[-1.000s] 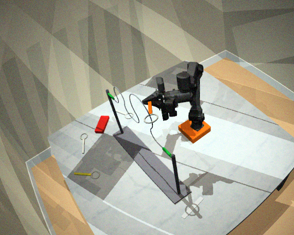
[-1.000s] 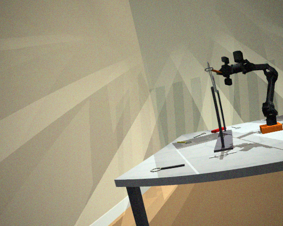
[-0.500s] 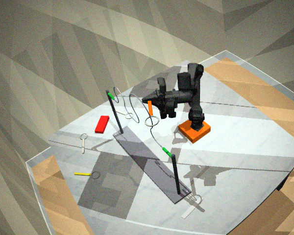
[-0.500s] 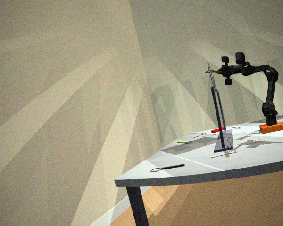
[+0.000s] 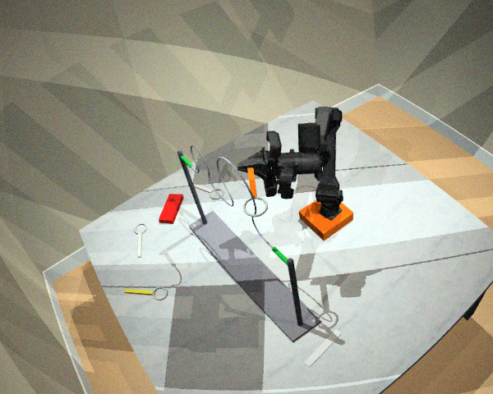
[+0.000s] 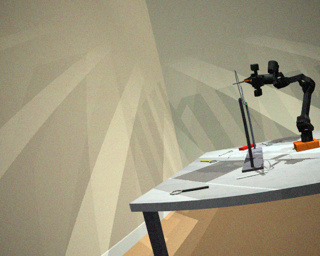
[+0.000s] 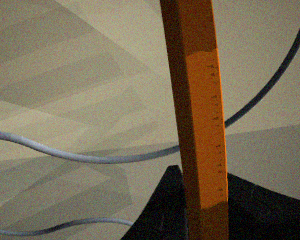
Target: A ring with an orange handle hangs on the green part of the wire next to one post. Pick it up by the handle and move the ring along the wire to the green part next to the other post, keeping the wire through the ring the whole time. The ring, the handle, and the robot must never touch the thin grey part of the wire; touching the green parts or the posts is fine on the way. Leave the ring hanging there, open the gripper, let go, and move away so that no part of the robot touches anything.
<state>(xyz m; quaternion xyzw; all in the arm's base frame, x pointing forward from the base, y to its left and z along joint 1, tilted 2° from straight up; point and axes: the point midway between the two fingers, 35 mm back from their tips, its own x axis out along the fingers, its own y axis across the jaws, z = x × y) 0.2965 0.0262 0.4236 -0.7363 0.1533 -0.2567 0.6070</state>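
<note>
My gripper (image 5: pixel 249 170) (image 6: pixel 247 80) (image 7: pixel 185 174) is shut on the orange handle (image 5: pixel 251 181) (image 6: pixel 246 80) (image 7: pixel 200 125) and holds it high above the table. The ring (image 5: pixel 245 208) hangs below the handle, around the thin grey wire (image 5: pixel 261 237) (image 7: pixel 90 157), just past the coiled loops (image 5: pixel 228 178). One green part (image 5: pixel 186 161) sits by the far post (image 5: pixel 194 193). The other green part (image 5: pixel 279 254) sits by the near post (image 5: pixel 294 292). In the wrist view the wire curves behind the handle. I cannot tell whether the ring touches the wire.
The posts stand on a dark base plate (image 5: pixel 246 271). A red block (image 5: pixel 170 208), a white-handled ring (image 5: pixel 140 239) and a yellow-handled ring (image 5: pixel 145 291) lie left of it. A black-handled ring (image 6: pixel 189 189) lies near the table edge. The arm's orange base (image 5: pixel 325 218) is at the right.
</note>
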